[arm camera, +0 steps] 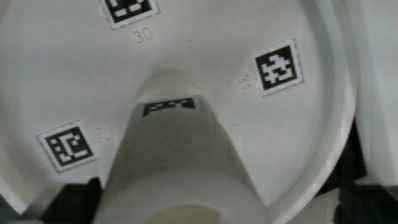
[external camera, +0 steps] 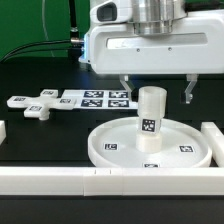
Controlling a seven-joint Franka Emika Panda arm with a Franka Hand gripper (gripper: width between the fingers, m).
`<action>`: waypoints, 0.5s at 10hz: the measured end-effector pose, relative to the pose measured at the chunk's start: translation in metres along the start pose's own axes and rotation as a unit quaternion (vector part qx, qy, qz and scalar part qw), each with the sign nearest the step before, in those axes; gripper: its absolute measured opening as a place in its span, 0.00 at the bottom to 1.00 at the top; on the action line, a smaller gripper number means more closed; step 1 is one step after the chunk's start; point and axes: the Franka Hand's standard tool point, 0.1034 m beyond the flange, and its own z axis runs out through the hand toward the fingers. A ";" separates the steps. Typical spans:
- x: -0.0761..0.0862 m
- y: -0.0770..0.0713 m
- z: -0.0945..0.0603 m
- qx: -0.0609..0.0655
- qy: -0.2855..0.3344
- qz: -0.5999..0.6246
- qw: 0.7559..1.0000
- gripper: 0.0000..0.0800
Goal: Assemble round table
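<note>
The round rimmed disc lies flat on the black table. The short cylindrical leg stands upright on its centre, a square tag on its side. My gripper hangs just over the leg's top, open, with one finger on each side of it and a gap between each finger and the leg. In the wrist view the leg rises toward the camera from the disc, and my dark fingers show well apart at either side of it. The cross-shaped foot lies loose toward the exterior view's left.
The marker board lies behind the disc. A long white bar runs along the front. Another bar stands at the exterior view's right, and a short bar end shows at its left.
</note>
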 end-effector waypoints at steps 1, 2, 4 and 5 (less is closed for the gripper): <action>0.000 0.001 0.000 0.000 0.000 -0.042 0.999 0.81; 0.000 0.001 0.000 0.000 0.000 -0.076 0.997 0.81; 0.002 0.003 0.000 -0.011 -0.001 -0.185 0.983 0.81; 0.003 0.005 0.000 -0.013 0.000 -0.245 0.970 0.81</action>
